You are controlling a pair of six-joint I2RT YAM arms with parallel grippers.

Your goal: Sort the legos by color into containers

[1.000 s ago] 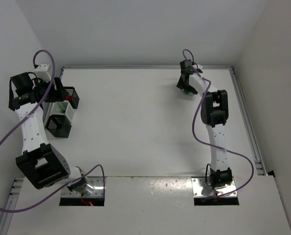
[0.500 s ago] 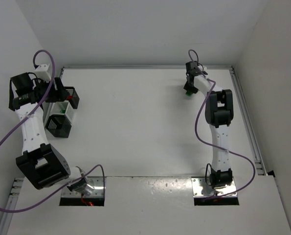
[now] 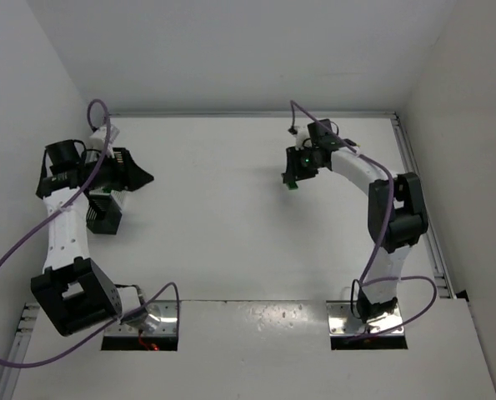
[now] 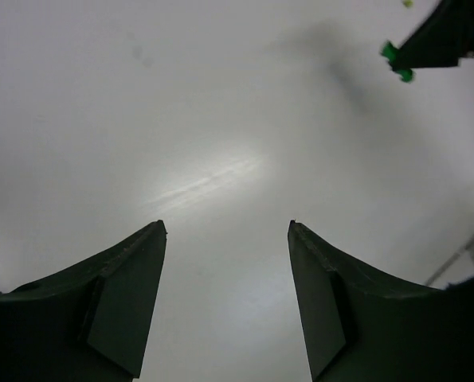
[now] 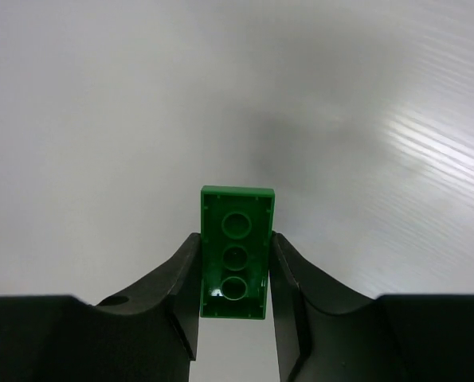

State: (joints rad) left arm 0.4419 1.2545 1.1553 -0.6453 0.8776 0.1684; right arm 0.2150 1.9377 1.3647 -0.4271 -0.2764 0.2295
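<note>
A dark green lego is pinched by its long sides between my right gripper's fingers, underside tubes facing the camera, above the bare table. From above, that right gripper hangs over the far middle of the table with the green lego at its tip. My left gripper is open and holds nothing, pointing right beside the containers. One black container shows below the left wrist; the others are mostly hidden by that arm. In the left wrist view the left gripper faces bare table, with the green lego far off.
A raised rail runs along the table's right edge and another along the far edge. White walls close in on the left, back and right. A tiny yellow-green speck lies at the top edge of the left wrist view.
The right gripper shut on the green lego at the far right and swung it left toward the table's middle. The left gripper turned away from the containers, pointing right.
</note>
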